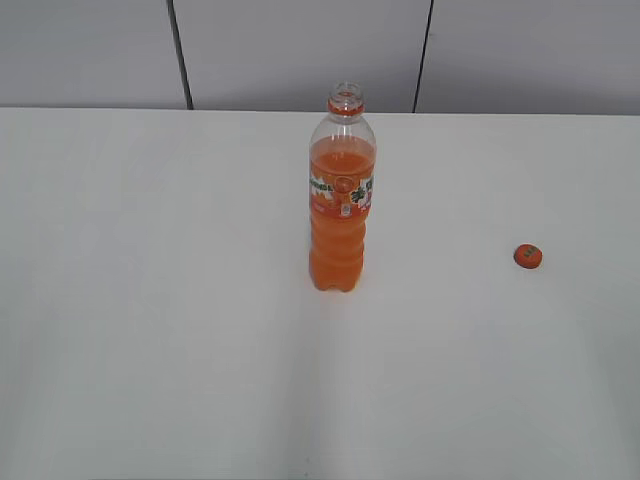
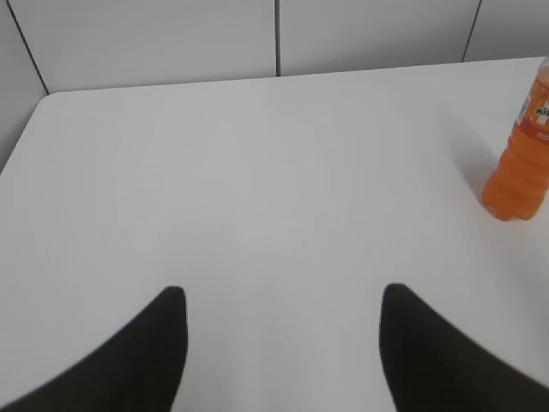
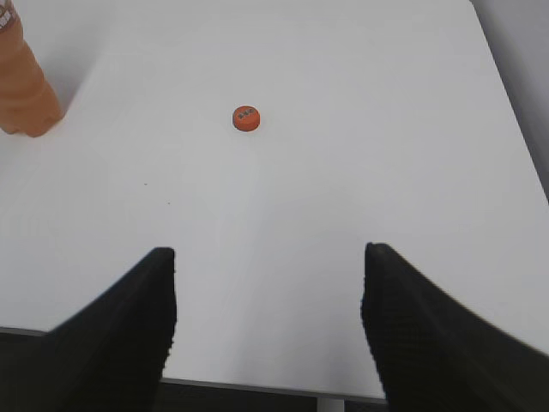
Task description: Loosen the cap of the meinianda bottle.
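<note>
Hovering over the near table [image 1: 150,350] edge, left gripper [image 2: 283,343] and right gripper [image 3: 268,322] both have their jaws spread wide with nothing between them. Cap [image 3: 246,118] lies flat on the table, top up, at 12 o'clock ahead of the right gripper and well apart from it. Farther back, meinianda bottle [image 1: 341,200] stands upright mid-table with its neck uncapped, about 9 o'clock from the cap.

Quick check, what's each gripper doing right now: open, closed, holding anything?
Left gripper: open, holding nothing, over bare white table.
Right gripper: open, holding nothing; the small round orange plastic cap lies on the table ahead of it.
</note>
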{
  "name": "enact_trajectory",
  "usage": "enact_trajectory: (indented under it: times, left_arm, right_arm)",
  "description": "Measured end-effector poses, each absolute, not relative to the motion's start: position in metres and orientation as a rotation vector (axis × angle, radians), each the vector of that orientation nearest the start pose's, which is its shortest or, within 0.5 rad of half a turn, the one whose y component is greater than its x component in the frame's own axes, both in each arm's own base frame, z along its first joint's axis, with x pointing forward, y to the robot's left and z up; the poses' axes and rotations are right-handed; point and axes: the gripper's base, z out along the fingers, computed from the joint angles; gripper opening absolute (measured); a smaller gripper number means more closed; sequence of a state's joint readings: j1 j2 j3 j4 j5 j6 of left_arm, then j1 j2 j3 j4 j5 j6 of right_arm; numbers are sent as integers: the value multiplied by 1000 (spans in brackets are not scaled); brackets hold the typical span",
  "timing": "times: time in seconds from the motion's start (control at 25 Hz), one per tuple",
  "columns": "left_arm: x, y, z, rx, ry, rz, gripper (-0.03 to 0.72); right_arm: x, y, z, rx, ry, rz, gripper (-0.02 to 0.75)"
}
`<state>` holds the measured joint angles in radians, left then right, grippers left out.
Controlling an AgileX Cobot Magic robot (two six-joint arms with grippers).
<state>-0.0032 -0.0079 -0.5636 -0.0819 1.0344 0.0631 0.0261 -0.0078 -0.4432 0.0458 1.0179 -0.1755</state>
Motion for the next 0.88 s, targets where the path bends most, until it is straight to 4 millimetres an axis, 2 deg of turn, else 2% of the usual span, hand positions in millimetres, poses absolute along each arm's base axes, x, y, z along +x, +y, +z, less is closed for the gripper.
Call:
enact_trajectory:
  times: [0.88]
  left_arm:
    - [-13,-6,297,70,1943,-57,436]
  right_arm:
    - [2,4,265,-206,2039,-38,508]
